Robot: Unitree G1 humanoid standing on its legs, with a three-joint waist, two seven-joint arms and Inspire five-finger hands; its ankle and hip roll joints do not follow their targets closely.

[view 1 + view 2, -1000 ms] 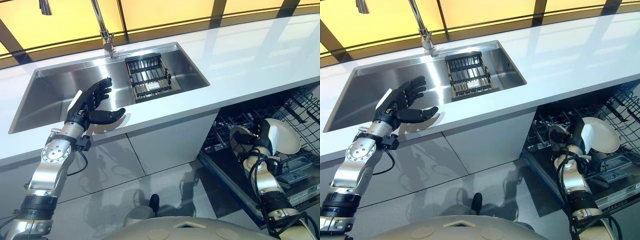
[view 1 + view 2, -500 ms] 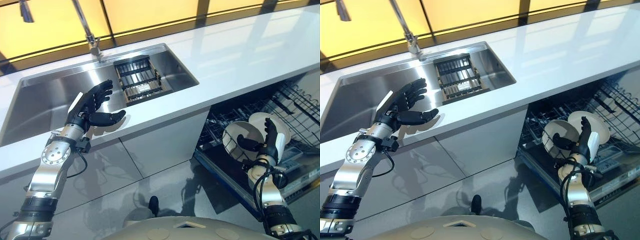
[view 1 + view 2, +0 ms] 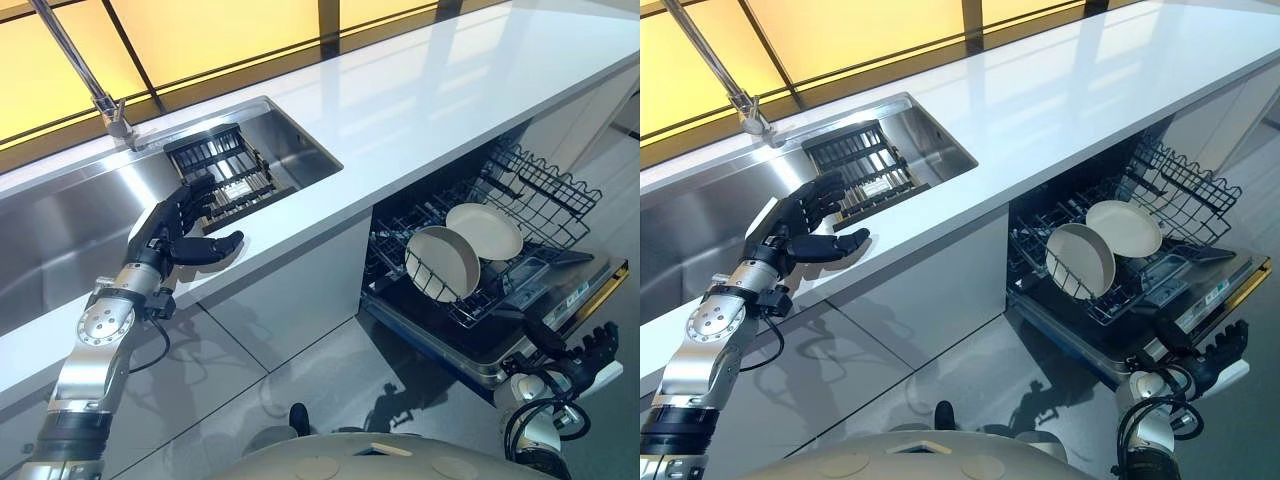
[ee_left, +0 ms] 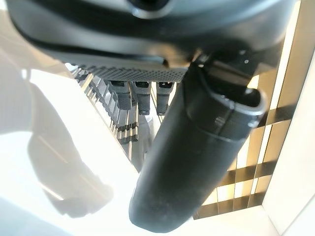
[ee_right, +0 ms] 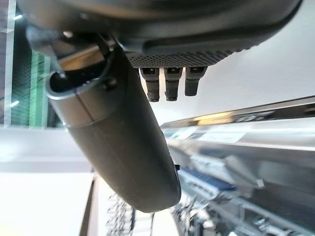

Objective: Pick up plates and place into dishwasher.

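Two cream plates stand on edge side by side in the dishwasher's lower rack [image 3: 540, 185]: a nearer plate [image 3: 442, 263] and a farther plate [image 3: 484, 231]. My right hand [image 3: 585, 352] is low, in front of the open dishwasher door [image 3: 560, 300], well clear of the plates, open and empty. Its straight fingers also show in the right wrist view [image 5: 167, 81]. My left hand [image 3: 180, 228] hovers over the counter's front edge beside the sink [image 3: 60, 230], open with nothing in it.
A black wire rack [image 3: 220, 170] sits in the steel sink under the faucet [image 3: 110, 110]. The long white counter [image 3: 430, 90] runs above the dishwasher. The pulled-out rack and lowered door jut into the floor space on my right.
My right hand let go of the plate, which now stands in the rack beside the other one, and drew back down past the door. The camera view shifted right. The left hand moved with it.
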